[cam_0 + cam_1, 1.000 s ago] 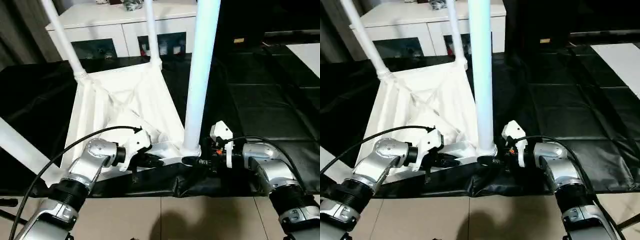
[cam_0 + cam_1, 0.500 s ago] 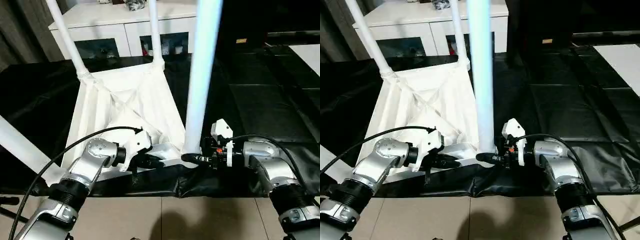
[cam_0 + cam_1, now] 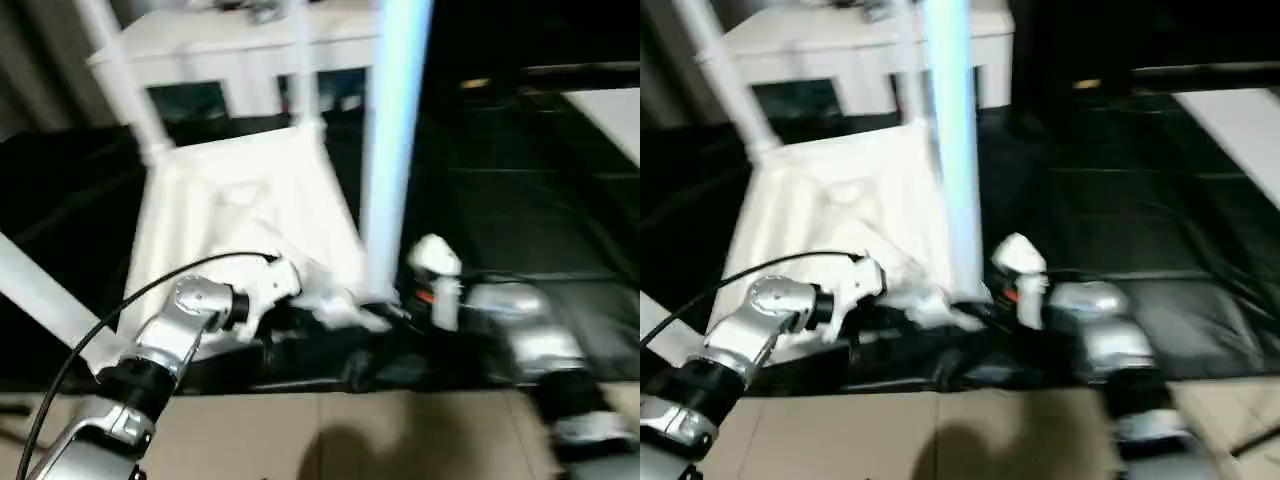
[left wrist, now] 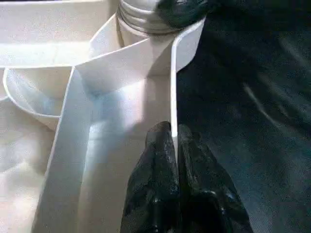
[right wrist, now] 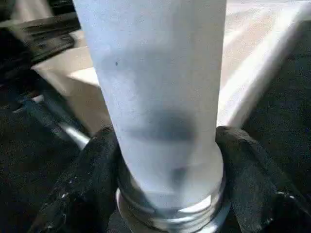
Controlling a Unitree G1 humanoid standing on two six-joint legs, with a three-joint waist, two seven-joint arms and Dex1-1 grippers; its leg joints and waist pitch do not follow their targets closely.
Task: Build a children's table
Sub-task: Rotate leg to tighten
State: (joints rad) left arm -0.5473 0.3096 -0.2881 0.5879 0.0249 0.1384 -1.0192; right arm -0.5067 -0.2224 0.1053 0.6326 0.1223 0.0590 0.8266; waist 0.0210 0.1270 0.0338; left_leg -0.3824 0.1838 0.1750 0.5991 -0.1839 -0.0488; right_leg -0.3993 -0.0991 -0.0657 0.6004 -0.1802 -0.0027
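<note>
Our head view has swung since half a second ago, yet our right gripper (image 5: 167,194) still clamps the white tapered tube leg (image 5: 155,97) at the upturned white plastic tabletop's (image 3: 240,200) five-o'clock corner, while our left gripper (image 4: 175,170) pinches its rim.

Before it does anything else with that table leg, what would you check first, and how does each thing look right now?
1. Right gripper around the near leg: ok, a black finger sits on each side of the tube, just above its ridged end.
2. Left gripper steadying the tabletop: ok, its fingers pinch the thin side wall at the corner.
3. Near leg upright at the corner socket: ok, it rises straight from that corner.
4. Leg fully screwed home: cannot tell; a ridged white plastic collar shows below the tube.
5. Far legs in place: ok, two stand at the far corners.
6. Tabletop flat on the black mat: cannot tell.
</note>
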